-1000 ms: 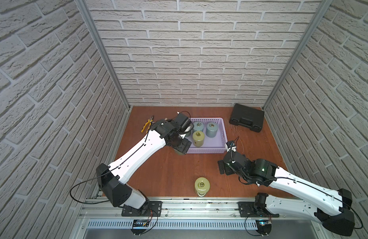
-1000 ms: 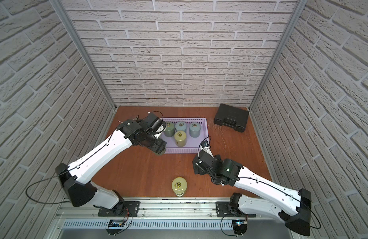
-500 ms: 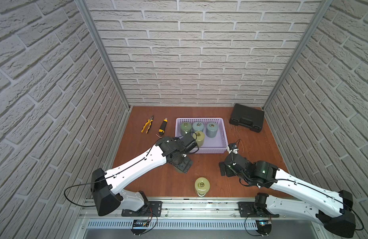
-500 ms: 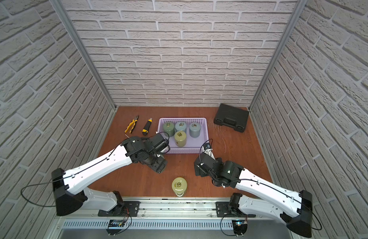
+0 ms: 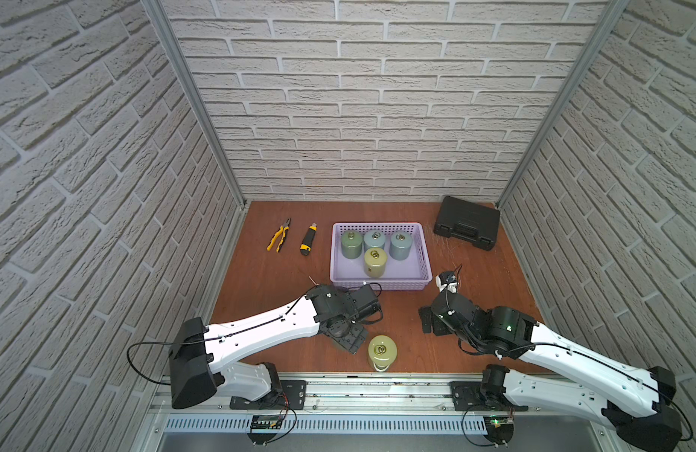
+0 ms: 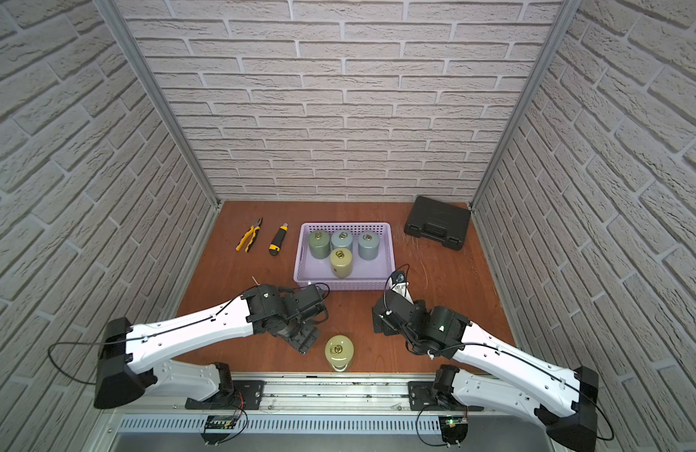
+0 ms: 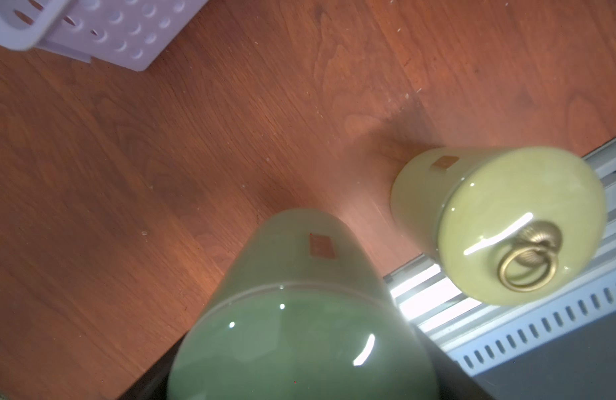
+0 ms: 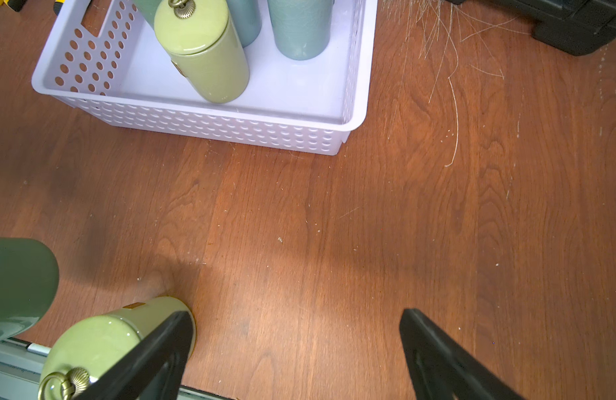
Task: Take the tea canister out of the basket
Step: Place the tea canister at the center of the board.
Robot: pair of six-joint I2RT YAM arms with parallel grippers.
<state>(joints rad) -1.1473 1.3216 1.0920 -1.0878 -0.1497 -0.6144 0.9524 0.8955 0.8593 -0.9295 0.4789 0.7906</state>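
Now the green canister (image 7: 299,329) is being held outside the basket (image 5: 381,284), pinched in the left hand (image 5: 349,341), which was working at the basket a second ago and is now carrying it toward the front of the desk (image 5: 268,289), just beside the yellow canister (image 5: 382,350) standing there; likely only the set-down is remaining. The right hand (image 8: 296,313) is hovering nearby, spread and empty. A small copper square label (image 7: 321,246) is showing on both canisters, but no writing is coming through legibly.

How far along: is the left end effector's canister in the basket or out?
Out: wooden tabletop surrounds the green tea canister; the basket stands apart.
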